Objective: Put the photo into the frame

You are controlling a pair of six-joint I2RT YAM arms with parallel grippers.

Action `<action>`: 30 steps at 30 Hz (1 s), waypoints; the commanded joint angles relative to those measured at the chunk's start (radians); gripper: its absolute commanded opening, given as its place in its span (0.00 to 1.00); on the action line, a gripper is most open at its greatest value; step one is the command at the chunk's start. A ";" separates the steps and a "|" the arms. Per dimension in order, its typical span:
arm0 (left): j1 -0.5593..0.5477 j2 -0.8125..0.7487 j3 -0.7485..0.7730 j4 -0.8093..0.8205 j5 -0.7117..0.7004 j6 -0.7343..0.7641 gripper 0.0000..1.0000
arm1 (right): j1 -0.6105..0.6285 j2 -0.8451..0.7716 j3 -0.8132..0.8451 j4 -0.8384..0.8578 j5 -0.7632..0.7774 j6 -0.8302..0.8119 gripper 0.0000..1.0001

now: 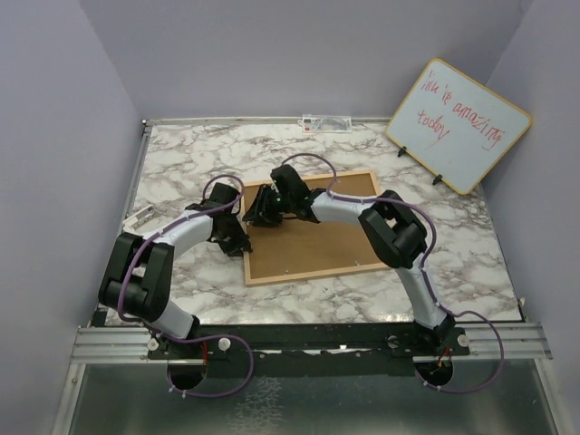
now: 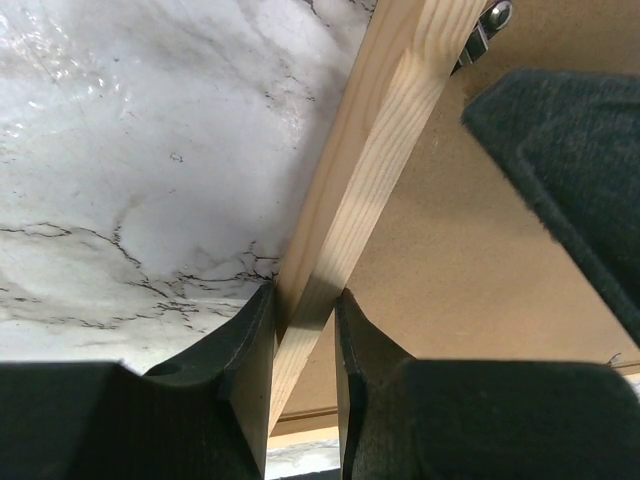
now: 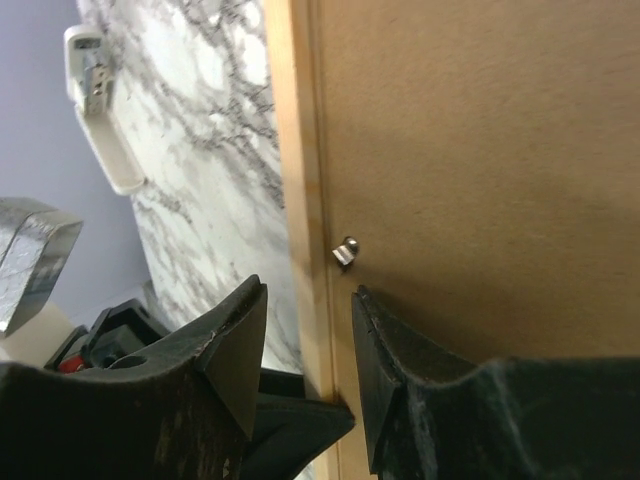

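Edge of frame point(image 2: 372, 150) tight between jaws of left end effector point(image 2: 305, 297)

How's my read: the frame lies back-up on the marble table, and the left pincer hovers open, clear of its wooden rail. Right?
Not quite. In the left wrist view the left pincer is closed on the wooden rail of the frame, a finger pressed to each side. The rest holds.

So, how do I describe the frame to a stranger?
Find the marble table; in its middle lies the frame. It is flat, brown back up, with a thin pale wood rim, unlike the propped whiteboard with red writing at the far right.
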 commanded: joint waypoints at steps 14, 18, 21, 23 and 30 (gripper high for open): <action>-0.056 0.228 -0.044 -0.165 -0.343 0.000 0.22 | 0.030 0.080 0.056 -0.072 0.062 -0.022 0.44; -0.065 0.238 -0.040 -0.170 -0.348 -0.007 0.22 | 0.034 0.084 0.058 -0.074 0.080 -0.014 0.44; -0.067 0.233 -0.044 -0.170 -0.346 -0.010 0.22 | 0.034 0.096 0.067 -0.076 0.106 -0.009 0.43; -0.067 0.233 -0.046 -0.170 -0.343 -0.012 0.21 | 0.035 0.110 0.080 -0.081 0.121 -0.007 0.43; -0.067 0.231 -0.048 -0.170 -0.332 -0.015 0.21 | 0.039 0.128 0.103 -0.063 0.123 0.004 0.43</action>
